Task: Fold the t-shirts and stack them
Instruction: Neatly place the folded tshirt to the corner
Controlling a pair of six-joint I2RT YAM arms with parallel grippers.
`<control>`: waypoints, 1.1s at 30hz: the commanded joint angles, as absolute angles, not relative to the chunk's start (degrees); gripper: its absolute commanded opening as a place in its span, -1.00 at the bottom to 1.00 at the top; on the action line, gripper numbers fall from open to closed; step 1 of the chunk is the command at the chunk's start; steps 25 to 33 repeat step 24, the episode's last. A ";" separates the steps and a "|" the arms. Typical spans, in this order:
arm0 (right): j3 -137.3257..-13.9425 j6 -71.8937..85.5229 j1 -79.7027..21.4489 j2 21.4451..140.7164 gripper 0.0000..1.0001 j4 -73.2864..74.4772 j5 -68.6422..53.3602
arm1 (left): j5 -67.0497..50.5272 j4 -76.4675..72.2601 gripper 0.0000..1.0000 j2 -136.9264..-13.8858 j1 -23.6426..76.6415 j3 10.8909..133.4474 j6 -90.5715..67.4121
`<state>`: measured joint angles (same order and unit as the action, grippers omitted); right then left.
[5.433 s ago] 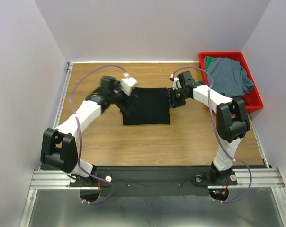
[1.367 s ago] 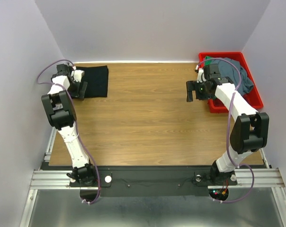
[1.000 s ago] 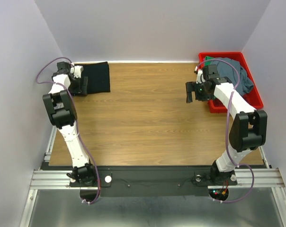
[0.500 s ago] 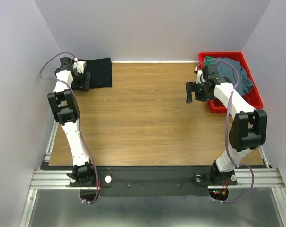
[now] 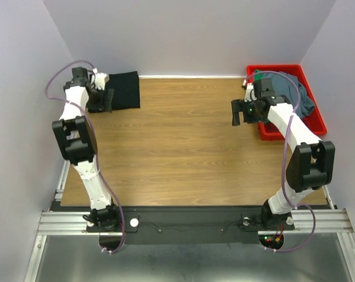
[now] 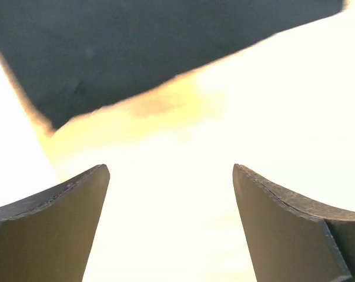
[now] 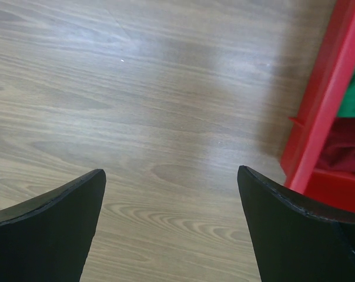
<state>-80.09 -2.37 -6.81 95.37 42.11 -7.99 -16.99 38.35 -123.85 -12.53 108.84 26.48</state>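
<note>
Seeing the black t-shirt (image 5: 123,89) parked, folded, up in the far left corner of the table (image 5: 183,147) now, instead of mid-table like a few seconds back. Spotting the left gripper (image 5: 105,100) sitting right at the shirt's left edge, jaws spread wide, gripping nothing, so calling that one done. Also noticing the right gripper (image 5: 241,113) hanging over bare wood just beside the red bin (image 5: 315,128), fully released too, barely shifting this last second. Guessing at a reach next for the grey-blue t-shirt (image 5: 290,97) piled in there over the green t-shirt (image 5: 258,74)
</note>
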 commanded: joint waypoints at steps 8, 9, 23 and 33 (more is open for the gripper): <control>-74.01 -4.57 -6.42 80.78 1.00 41.40 -14.58 | -14.24 37.37 0.97 -84.22 -6.07 93.89 22.42; -72.52 -4.48 -6.33 79.64 1.00 41.48 -14.85 | -14.59 36.57 0.97 -80.81 -4.41 88.91 21.98; -63.90 -5.19 -6.42 73.21 1.00 42.45 -19.95 | -15.03 25.32 0.97 -58.90 -0.18 58.19 19.16; -63.81 -5.19 -6.33 73.13 1.00 42.36 -19.95 | -15.12 24.88 0.97 -58.10 -0.18 58.01 18.90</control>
